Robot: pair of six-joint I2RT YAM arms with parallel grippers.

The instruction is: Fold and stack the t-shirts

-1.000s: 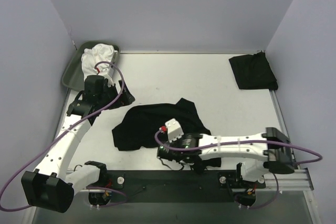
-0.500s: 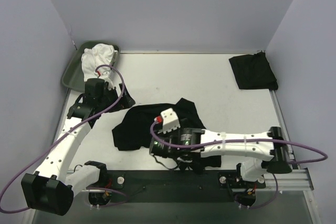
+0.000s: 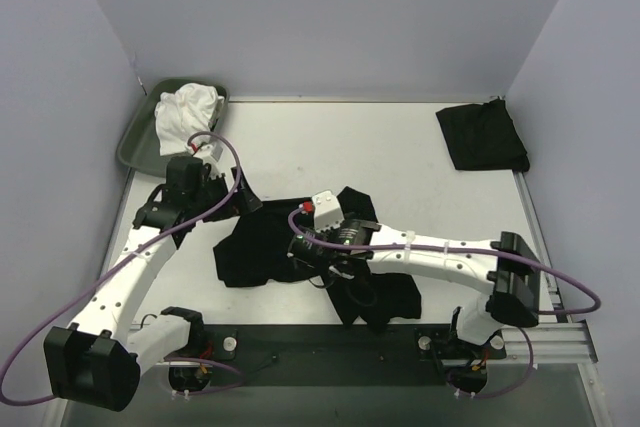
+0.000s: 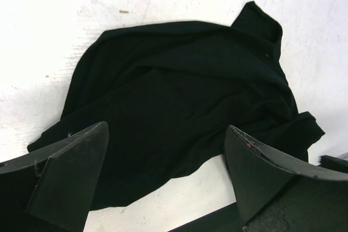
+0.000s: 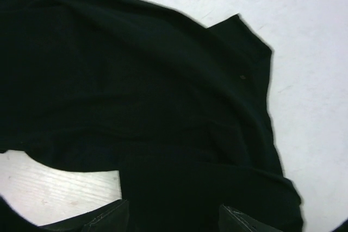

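Left of centre, the left gripper (image 4: 167, 126) hangs with its fingers spread wide above the crumpled black t-shirt (image 3: 250, 247), which lies mid-frame on the table (image 3: 400, 162). The right gripper (image 5: 171, 206) holds its fingers apart low over the same cloth. A second black t-shirt (image 3: 482, 137) lies at the upper right.

1 loose t-shirt (image 3: 255, 247) lies near-centre on table (image 3: 400, 162), towards the near edge. 1 folded t-shirt (image 3: 482, 137) at far right corner. Tray (image 3: 128, 142) at far left corner, bunched cloth (image 3: 187, 112) in it.
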